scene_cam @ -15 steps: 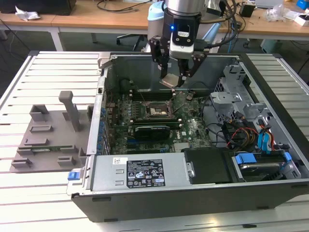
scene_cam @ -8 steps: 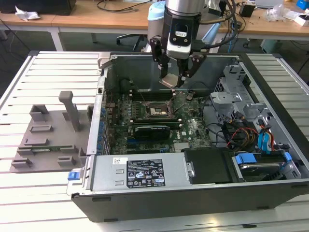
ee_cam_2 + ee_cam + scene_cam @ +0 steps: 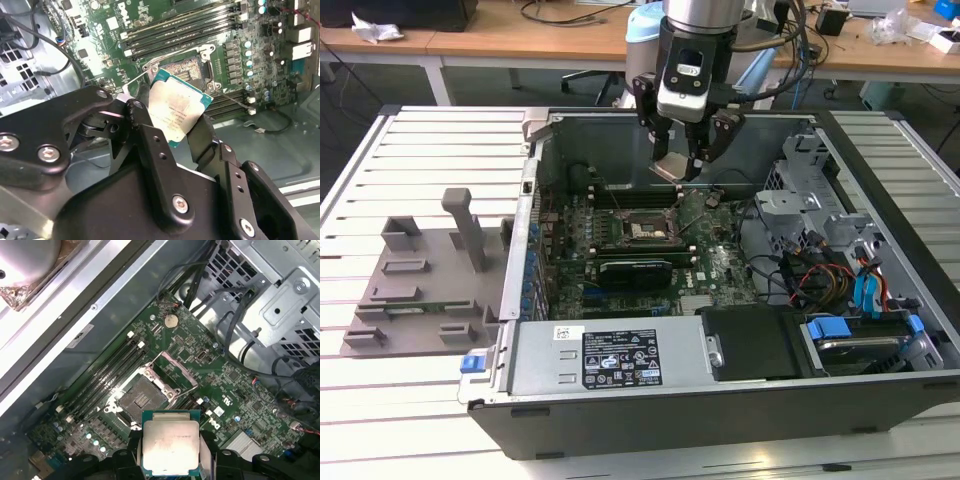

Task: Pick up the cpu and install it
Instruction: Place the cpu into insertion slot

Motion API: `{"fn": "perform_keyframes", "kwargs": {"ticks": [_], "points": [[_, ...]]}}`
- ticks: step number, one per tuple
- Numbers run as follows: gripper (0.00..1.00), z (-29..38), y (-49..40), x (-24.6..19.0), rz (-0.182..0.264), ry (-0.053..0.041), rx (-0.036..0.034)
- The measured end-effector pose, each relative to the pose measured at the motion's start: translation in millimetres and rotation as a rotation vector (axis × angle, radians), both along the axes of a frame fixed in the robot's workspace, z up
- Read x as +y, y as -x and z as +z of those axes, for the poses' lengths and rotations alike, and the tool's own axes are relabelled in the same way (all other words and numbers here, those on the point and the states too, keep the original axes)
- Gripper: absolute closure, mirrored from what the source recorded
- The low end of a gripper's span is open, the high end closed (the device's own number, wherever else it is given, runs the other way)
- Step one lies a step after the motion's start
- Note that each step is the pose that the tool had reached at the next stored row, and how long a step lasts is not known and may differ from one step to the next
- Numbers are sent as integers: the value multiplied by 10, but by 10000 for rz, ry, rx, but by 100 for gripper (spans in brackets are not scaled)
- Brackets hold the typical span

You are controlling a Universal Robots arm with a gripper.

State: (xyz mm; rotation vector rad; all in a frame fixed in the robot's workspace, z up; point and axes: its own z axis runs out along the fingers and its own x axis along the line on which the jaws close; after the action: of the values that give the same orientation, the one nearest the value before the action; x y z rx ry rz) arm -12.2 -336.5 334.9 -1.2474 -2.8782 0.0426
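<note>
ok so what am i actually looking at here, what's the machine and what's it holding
It is a robot arm reaching over an open computer case on a slatted table. One picture comes from a camera standing off the arm. The other two cameras ride near its wrist and look into the case. The tool is shut on the cpu, a small silvery square chip, held over the green circuit board near its empty socket. A grey holder lies beside the case.

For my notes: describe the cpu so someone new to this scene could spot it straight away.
Start at the open computer case in the exterior view; above its green motherboard hangs the black gripper. Clamped in it is the cpu, a small flat silvery square with a greenish edge, unlike the dark empty socket on the board.
</note>
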Motion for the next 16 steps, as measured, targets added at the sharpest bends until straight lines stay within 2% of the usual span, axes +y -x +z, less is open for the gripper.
{"fn": "perform_keyframes", "kwargs": {"ticks": [16], "points": [[45, -4, 0, 0, -1413, 0, 0]]}}
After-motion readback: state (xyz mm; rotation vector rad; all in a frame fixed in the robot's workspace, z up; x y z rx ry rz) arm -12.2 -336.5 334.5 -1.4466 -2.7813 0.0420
